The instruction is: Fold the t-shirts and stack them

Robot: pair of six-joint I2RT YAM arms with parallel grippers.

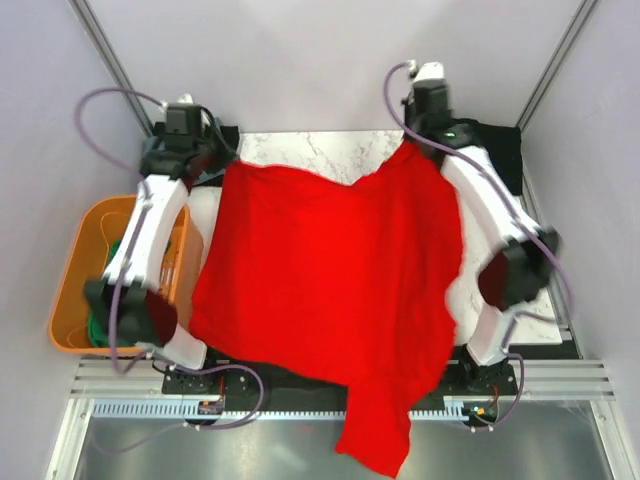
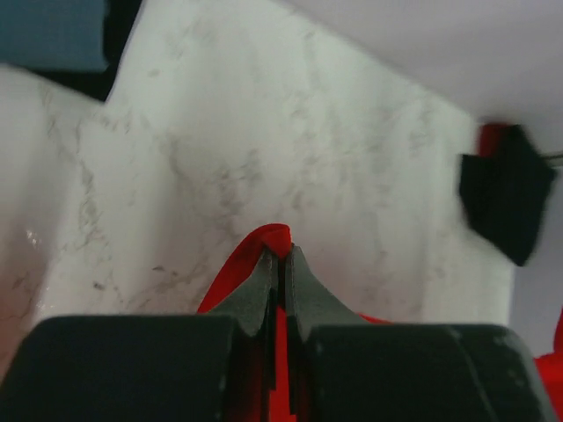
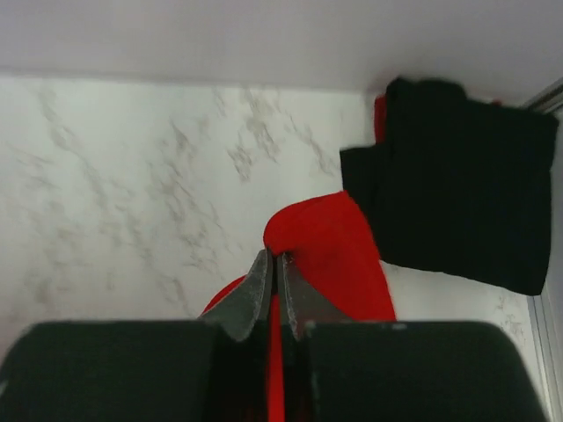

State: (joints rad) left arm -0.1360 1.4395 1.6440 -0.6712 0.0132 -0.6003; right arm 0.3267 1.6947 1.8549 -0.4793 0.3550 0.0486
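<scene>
We see the left claw [image 2: 283,255] clamped on a fold of the red t-shirt [image 1: 330,280] and the right claw [image 3: 274,259] pinching another edge. The shirt spreads across the centre of the top view over the tabletop [image 1: 300,145], its tail reaching the frame's bottom.

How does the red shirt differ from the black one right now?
The red shirt is held up above the table; the black shirt lies folded at its far right corner. The left hand and right hand pinch the red shirt; neither holds the black shirt. Both are plain cloth.
</scene>
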